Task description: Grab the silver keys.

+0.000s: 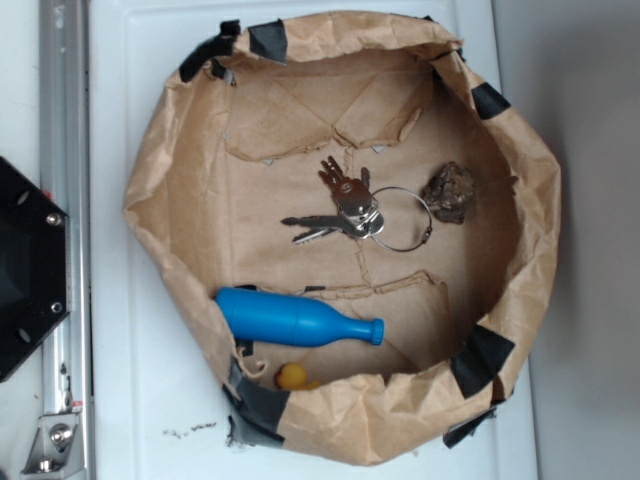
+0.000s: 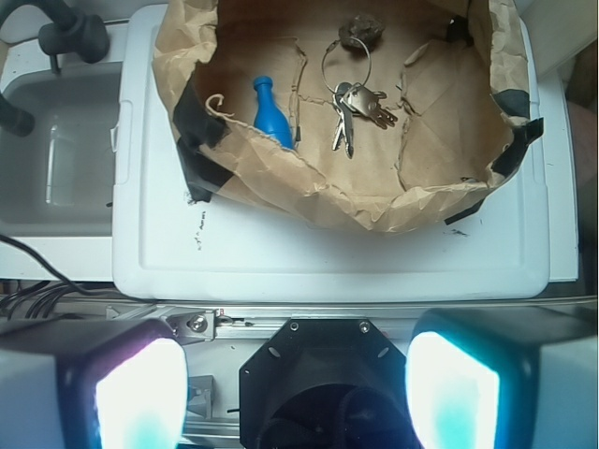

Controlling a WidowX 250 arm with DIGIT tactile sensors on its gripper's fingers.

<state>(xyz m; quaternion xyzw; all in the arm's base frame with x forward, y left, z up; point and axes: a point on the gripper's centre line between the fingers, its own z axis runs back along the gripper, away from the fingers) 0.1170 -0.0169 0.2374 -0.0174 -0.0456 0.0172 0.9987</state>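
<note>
The silver keys (image 1: pixel 345 210) lie on the floor of a brown paper-lined bin (image 1: pixel 180 180), near its middle, fanned out from a large wire ring (image 1: pixel 400 220). They also show in the wrist view (image 2: pixel 360 105). My gripper (image 2: pixel 298 393) is open and empty, its two pale fingers (image 2: pixel 140 393) wide apart. It hangs far back from the bin, above the robot's black base (image 2: pixel 318 374). The gripper does not show in the exterior view.
A blue bottle (image 1: pixel 295 322) lies on its side below the keys. A brown-grey rock (image 1: pixel 448 192) sits right of the ring. A small yellow object (image 1: pixel 292 377) rests at the bin's lower edge. The bin stands on a white lid (image 2: pixel 328 253). A grey tub (image 2: pixel 56 150) is at the wrist view's left.
</note>
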